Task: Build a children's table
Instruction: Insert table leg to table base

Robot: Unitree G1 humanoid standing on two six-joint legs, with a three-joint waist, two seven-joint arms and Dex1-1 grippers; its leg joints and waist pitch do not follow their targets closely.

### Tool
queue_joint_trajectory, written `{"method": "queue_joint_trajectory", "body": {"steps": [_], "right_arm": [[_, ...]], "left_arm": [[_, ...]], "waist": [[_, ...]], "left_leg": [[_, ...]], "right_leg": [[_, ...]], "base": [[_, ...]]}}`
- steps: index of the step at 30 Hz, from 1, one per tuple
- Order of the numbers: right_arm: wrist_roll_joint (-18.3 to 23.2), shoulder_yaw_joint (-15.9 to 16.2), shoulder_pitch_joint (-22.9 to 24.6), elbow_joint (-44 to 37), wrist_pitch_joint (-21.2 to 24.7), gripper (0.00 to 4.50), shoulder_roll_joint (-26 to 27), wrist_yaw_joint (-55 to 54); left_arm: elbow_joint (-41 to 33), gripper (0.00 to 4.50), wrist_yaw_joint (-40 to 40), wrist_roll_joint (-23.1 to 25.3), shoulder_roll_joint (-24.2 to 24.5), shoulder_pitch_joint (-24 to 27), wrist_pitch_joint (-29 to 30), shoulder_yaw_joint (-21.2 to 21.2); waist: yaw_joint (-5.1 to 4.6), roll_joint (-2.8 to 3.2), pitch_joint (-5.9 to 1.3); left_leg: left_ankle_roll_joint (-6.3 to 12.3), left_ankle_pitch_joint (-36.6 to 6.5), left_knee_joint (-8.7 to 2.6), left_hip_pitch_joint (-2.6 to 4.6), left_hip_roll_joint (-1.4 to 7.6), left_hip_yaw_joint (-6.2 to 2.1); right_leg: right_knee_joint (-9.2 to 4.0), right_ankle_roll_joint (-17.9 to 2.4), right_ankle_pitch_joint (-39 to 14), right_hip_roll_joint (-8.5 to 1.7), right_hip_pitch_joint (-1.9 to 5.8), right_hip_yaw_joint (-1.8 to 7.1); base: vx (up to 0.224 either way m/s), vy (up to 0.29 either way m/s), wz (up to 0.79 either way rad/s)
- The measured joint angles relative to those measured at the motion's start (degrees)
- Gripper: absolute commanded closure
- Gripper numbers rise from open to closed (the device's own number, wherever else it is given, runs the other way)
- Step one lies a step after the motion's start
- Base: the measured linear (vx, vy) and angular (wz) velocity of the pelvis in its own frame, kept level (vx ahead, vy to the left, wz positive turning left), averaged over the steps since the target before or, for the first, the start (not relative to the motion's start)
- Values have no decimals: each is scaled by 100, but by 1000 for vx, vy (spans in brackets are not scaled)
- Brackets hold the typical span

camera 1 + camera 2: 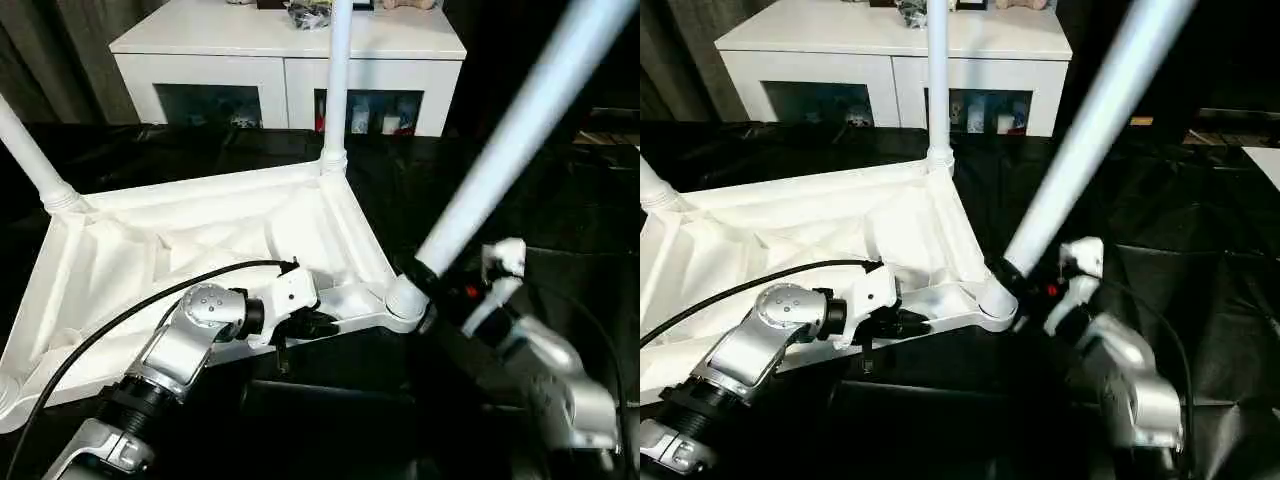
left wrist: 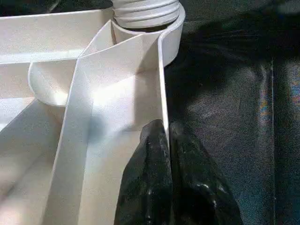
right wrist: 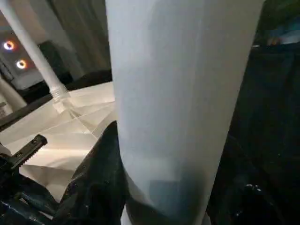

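Observation:
The white tabletop (image 1: 150,250) lies upside down on the black surface, ribbed underside up. My left gripper (image 1: 310,322) is shut on its near rim (image 2: 161,84), one black finger on each side of the thin wall. A long white leg (image 1: 510,140) slants up from the near right corner socket (image 1: 405,298). My right gripper (image 1: 440,285) is shut on that leg just above the socket, and in the right wrist view the leg (image 3: 178,93) stands between the black fingers (image 3: 98,178). Two more legs rise from the far corner (image 1: 338,80) and the left corner (image 1: 30,155).
A white cabinet (image 1: 290,60) with glass-fronted shelves stands behind the work, small items on top. Black sheeting (image 1: 520,230) covers the surface around the tabletop. A black cable (image 1: 120,320) runs along my left forearm.

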Motion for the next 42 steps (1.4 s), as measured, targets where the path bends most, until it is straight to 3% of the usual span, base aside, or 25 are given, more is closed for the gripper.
{"method": "queue_joint_trajectory", "body": {"steps": [7,12,20,29,42], "right_arm": [[-282,156,288,-106,-696,265,74,-74],[-515,378,248,-187,-776,265,-132,-46],[-903,798,-191,-189,-372,265,-627,240],[-941,957,-347,-330,114,265,-981,477],[-1099,1091,-585,123,96,265,-594,-36]], "left_arm": [[-1,450,-6,-1,-28,0,-1,-14],[8,450,-4,1,-20,0,0,-14],[12,450,3,-3,30,0,3,-16],[18,450,-8,4,34,9,23,-29],[183,450,142,25,94,31,-2,-16]], "waist": [[16,9,-5],[-1,2,-5],[-26,-36,-11],[-21,-59,-22],[-101,-110,-59]], "left_leg": [[0,0,-14,-2,0,3],[0,0,-14,2,0,3],[0,0,-22,12,0,3],[-1,-1,-32,54,0,4],[-3,-3,-52,101,-1,-6]], "right_leg": [[-20,0,0,0,7,0],[-22,0,0,0,13,0],[-25,1,-1,0,21,0],[-31,7,-5,0,55,-1],[-94,71,-43,1,74,-1]], "base": [[0,0,0],[0,0,0],[0,0,0],[0,0,0],[0,0,0]]}}
